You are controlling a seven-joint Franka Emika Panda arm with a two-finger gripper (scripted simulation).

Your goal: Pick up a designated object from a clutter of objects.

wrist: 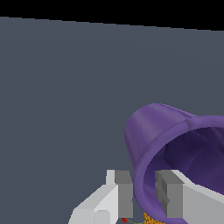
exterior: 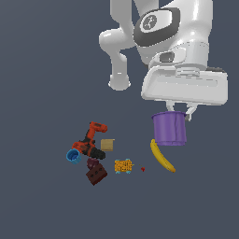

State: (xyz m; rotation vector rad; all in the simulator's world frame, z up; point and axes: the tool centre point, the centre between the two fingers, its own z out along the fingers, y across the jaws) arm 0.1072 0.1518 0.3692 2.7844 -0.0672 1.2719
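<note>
Banana (exterior: 162, 156) lies just below the lifted purple cup (exterior: 169, 127); other items lie to the banana's left in the exterior view.

Smooth matt plastic purple cup (exterior: 169, 129), glossy white claw (exterior: 179, 111).

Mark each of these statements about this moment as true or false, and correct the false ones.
1. The gripper grips the purple cup by its rim. True.
2. The purple cup sits among the other items on the floor. False: it hangs under the gripper, above the banana.
3. The blue cup lies next to the power drill. True.
4. The banana lies at the exterior view's left of the drill. False: it lies to the drill's right in that view.
5. The tan block is held in the gripper. False: it rests beside the drill.
</note>
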